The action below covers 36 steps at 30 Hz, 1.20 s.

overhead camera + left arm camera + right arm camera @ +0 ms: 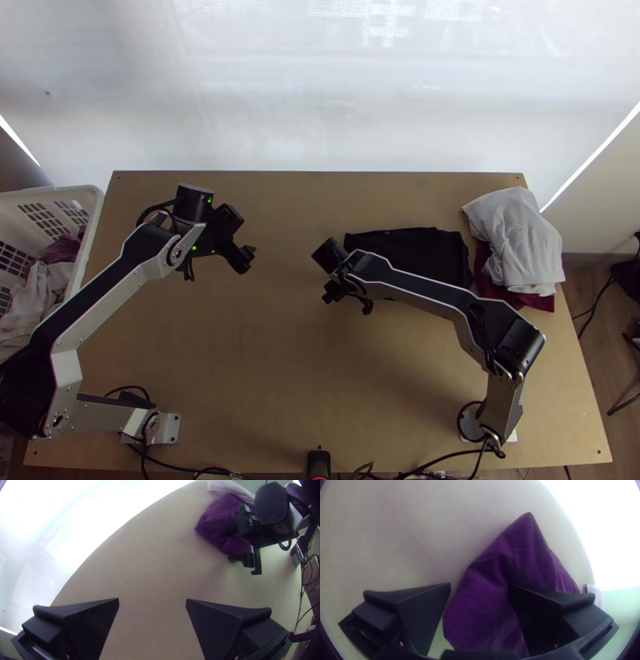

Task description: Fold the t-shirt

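Observation:
The dark t-shirt lies in a compact, layered heap right of the table's middle, towards the far side; it looks purple in the left wrist view. My left gripper is well to the left of the shirt, above bare wood, and its fingers stand apart with nothing between them in its wrist view. At the shirt's left side hangs my right gripper. In the right wrist view that gripper is open over the purple cloth, one finger covering part of it.
A white cloth lies on a dark red one at the table's right edge, close beside the shirt. A white basket with clothes stands at the left edge. Bare table stretches between the arms. Cables run along the near edge.

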Each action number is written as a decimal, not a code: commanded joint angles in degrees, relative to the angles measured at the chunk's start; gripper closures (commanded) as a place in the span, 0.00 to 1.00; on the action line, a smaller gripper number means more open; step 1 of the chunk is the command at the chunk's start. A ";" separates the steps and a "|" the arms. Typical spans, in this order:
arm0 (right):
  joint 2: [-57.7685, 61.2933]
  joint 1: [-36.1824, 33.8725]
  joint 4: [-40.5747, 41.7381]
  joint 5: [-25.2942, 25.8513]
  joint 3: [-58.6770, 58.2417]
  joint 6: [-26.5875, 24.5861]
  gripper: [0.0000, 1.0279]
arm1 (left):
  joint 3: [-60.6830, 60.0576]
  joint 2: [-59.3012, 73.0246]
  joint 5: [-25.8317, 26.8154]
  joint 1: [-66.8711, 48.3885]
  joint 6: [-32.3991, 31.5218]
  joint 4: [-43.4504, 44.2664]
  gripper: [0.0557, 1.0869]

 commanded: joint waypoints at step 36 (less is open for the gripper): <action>-8.03 -4.83 3.29 4.78 -7.76 -4.28 0.97 | -0.19 -1.36 -0.06 2.32 1.21 0.37 0.05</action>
